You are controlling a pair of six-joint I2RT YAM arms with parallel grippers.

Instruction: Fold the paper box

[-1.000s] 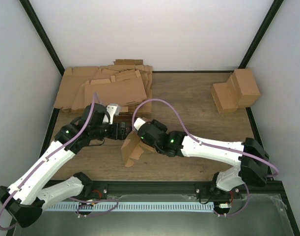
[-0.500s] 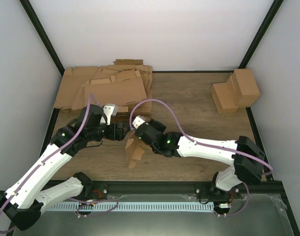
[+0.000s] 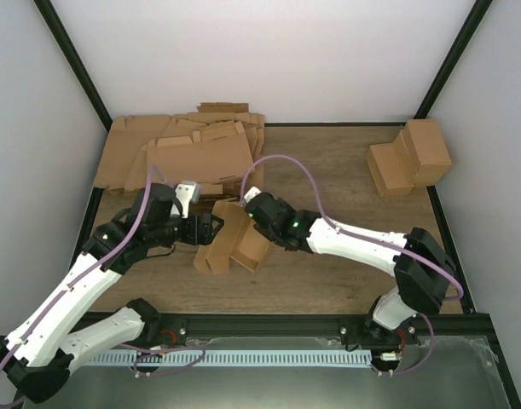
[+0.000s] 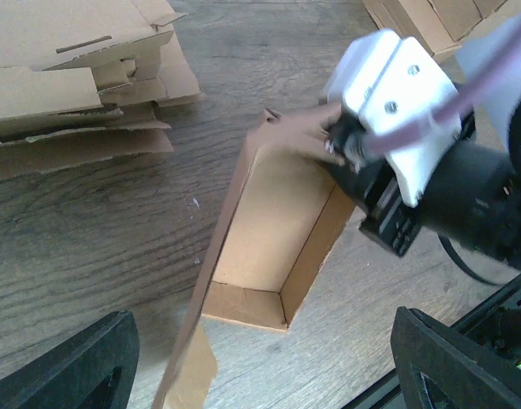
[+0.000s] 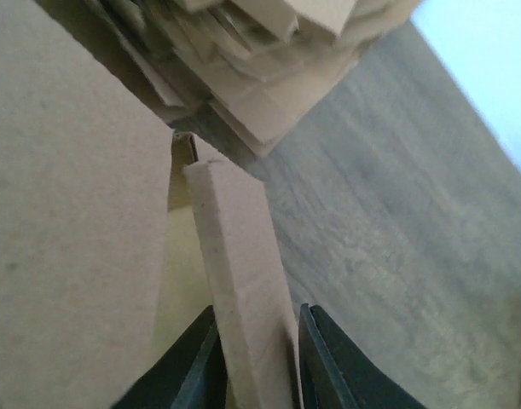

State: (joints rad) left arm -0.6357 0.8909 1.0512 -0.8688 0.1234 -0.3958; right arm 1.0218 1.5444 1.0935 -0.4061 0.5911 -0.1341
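Paper box (image 3: 234,243) has swung flatter, toward mid-frame, right gripper (image 5: 256,341) pinching its thin wall, left gripper (image 3: 211,224) wide open, empty; prob light, floppy card, so grip near creases.

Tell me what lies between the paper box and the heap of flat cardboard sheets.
Only bare wooden table. The left wrist view shows the strip between the paper box and the heap with nothing on it.

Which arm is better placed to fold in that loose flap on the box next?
Left. The right gripper is pinching a wall of the box, moving it. The left gripper is open and sits right beside the loose flap, so it can likely push it in.
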